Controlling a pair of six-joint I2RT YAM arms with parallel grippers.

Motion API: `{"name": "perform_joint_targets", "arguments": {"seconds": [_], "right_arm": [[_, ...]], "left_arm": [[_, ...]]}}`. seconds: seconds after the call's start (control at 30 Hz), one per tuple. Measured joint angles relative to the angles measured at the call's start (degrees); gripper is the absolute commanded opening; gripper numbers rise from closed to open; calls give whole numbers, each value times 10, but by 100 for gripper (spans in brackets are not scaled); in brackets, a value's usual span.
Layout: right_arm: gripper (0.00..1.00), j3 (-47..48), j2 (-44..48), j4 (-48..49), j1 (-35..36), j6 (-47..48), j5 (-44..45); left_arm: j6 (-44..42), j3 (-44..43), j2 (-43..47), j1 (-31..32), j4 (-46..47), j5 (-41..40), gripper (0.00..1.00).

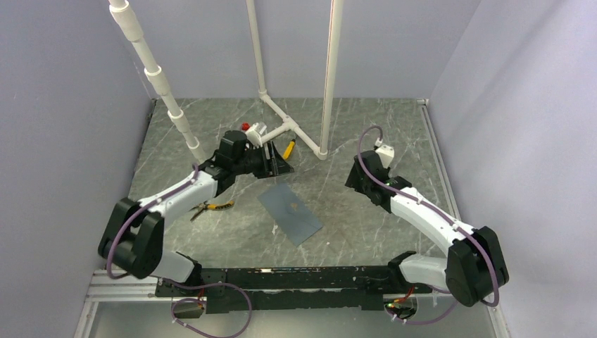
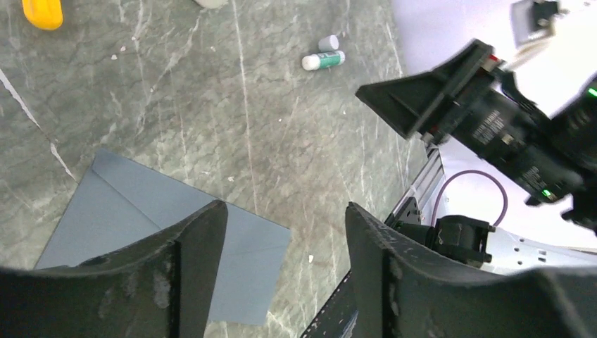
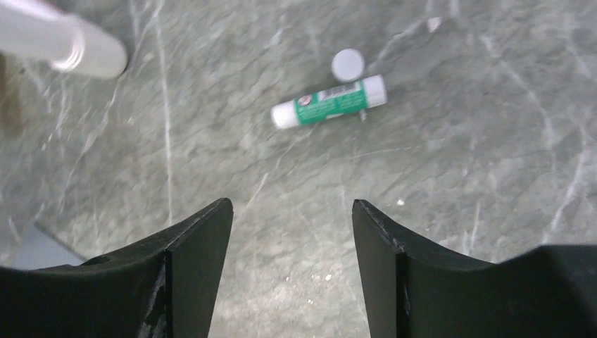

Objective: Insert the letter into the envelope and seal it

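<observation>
Your left fingers stand apart and empty at 11 o'clock of the envelope, which lies flat mid-desk. Your right fingers, also apart, hover at its 2 o'clock over a green-and-white tube.

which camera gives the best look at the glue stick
Right wrist: the glue stick lies large and whole, cap beside it. Left wrist shows it small and far; the top camera does not show it clearly.
</observation>
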State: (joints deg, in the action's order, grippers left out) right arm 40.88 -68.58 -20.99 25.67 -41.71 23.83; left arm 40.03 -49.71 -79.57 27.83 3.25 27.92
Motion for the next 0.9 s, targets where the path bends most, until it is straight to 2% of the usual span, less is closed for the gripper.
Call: {"name": "perform_joint_targets", "arguments": {"seconds": [0.13,0.27,0.37,0.43,0.7,0.9], "right_arm": [[69,5,-31,0,-23,-29,29],[70,33,-106,-6,-39,-64,51],[61,49,-156,-7,-48,-87,60],[60,57,-179,-7,-53,-94,63],[71,106,-224,-4,-62,-99,64],[71,116,-241,-15,-71,-116,78]], "left_arm": [[-3,21,43,0,-27,-14,75],[-4,46,79,0,-62,-41,76],[-4,62,104,0,-85,-60,76],[-4,67,115,0,-93,-69,76],[-10,71,121,0,-109,-77,75],[-15,73,115,0,-110,-77,74]]}}
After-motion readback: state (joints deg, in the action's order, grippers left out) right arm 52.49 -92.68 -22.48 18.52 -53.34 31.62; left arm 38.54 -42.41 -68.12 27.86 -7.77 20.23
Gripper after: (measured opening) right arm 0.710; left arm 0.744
